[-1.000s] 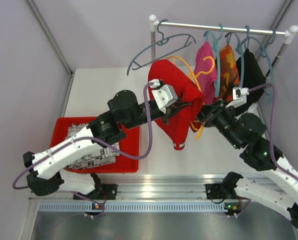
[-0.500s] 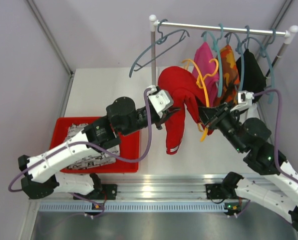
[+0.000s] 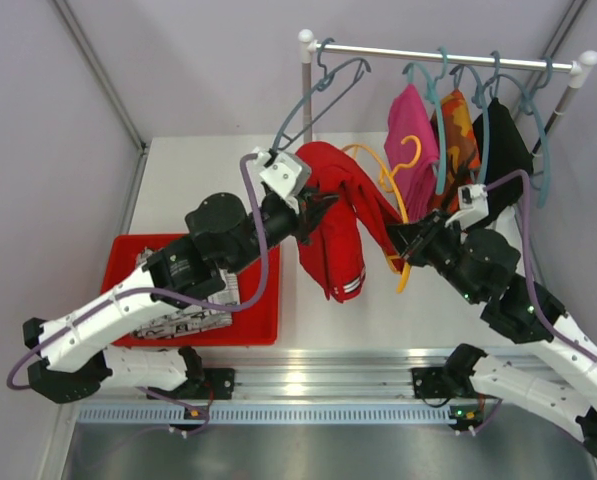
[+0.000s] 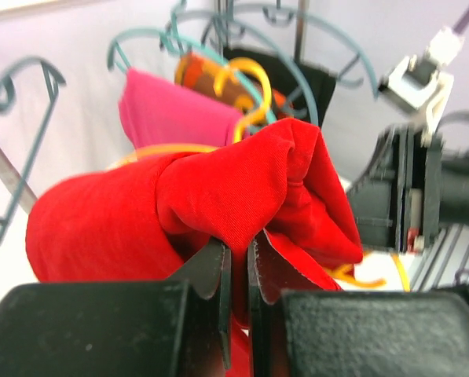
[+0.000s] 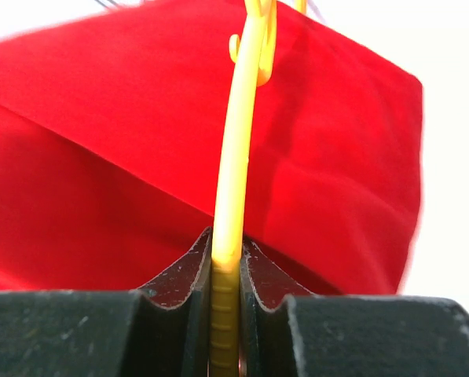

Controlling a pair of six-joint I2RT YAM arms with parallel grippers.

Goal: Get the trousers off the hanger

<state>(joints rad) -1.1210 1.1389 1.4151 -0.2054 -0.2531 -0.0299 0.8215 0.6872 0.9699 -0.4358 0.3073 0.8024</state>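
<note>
Mid-frame, we pinch the red trousers (image 3: 330, 232) in our closed left gripper (image 4: 239, 250) while our right gripper (image 5: 226, 247) clamps the yellow hanger (image 5: 239, 118), anchoring it so the cloth can slide free.

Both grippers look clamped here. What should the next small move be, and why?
Probably pull the left gripper leftward, towards the red plastic tray, while the right gripper holds firm. The left is shut on a fold of the red cloth trousers, the right on the yellow plastic hanger, and the cloth seems draped over that hanger.
</note>
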